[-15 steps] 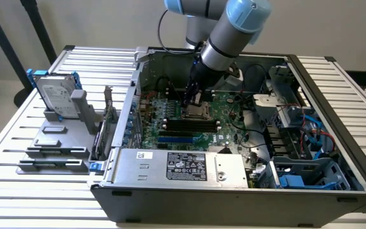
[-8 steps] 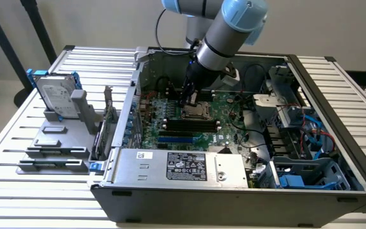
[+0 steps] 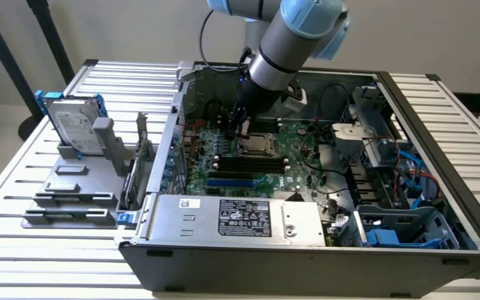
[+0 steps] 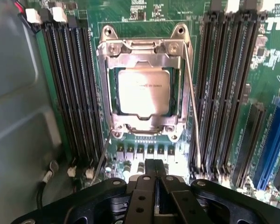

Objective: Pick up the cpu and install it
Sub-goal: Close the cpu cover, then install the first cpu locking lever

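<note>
The cpu lies flat in its socket on the green motherboard, silver top up, framed by the metal retention bracket. My gripper hovers just off the socket's edge with its two black fingers pressed together and nothing between them. In the exterior view the gripper hangs inside the open computer case, just beside the cpu and a short way above it. A thin wire lever runs along one side of the socket.
Black memory slots flank the socket on both sides. The power supply fills the case's near side, and drive cages with cables sit at the exterior view's right. A silver hard drive in a blue frame stands on a grey fixture outside the case.
</note>
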`<state>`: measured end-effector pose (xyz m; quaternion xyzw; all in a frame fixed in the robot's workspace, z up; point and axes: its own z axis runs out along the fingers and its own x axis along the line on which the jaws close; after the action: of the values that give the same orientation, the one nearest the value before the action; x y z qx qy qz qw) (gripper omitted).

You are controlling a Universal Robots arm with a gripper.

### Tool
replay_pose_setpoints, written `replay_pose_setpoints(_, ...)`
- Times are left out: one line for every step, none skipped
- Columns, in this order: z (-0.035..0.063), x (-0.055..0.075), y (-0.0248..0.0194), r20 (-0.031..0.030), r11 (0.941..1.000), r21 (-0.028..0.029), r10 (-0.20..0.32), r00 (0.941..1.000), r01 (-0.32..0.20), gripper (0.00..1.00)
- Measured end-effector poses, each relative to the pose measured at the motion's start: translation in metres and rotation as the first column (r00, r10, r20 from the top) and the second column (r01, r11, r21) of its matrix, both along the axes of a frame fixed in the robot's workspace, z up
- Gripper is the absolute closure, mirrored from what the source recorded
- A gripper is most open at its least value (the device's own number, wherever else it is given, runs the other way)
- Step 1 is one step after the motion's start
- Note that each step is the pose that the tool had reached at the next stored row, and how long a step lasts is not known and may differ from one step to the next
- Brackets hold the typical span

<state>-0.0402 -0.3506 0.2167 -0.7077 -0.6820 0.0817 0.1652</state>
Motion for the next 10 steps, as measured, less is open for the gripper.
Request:
replay_pose_setpoints(0.0018,-0.0009,0.0000,-0.0001,1.0000,0.0000,0.000,1.0000,0.000,0.89)
replay_pose_setpoints(0.0024,-0.0011,0.0000,0.0001,1.0000,0.0001,0.000,1.0000,0.000,0.89)
replay_pose_setpoints(0.0024,-0.0011,0.0000,-0.0005,1.0000,0.0003,0.000,1.0000,0.000,0.89)
replay_pose_setpoints(0.0024,-0.0011,0.0000,-0.0009,1.0000,0.0003,0.000,1.0000,0.000,0.89)
replay_pose_setpoints(0.0025,-0.0011,0.0000,-0.0010,1.0000,0.0003,0.000,1.0000,0.000,0.89)
replay_pose_setpoints(0.0025,-0.0012,0.0000,-0.0010,1.0000,0.0003,0.000,1.0000,0.000,0.89)
replay_pose_setpoints(0.0025,-0.0011,0.0000,-0.0010,1.0000,0.0002,0.000,1.0000,0.000,0.89)
replay_pose_setpoints(0.0025,-0.0011,0.0000,-0.0010,1.0000,0.0002,0.000,1.0000,0.000,0.89)
replay_pose_setpoints(0.0025,-0.0011,0.0000,-0.0010,1.0000,0.0002,0.000,1.0000,0.000,0.89)
replay_pose_setpoints(0.0025,-0.0012,0.0000,-0.0010,1.0000,0.0002,0.000,1.0000,0.000,0.89)
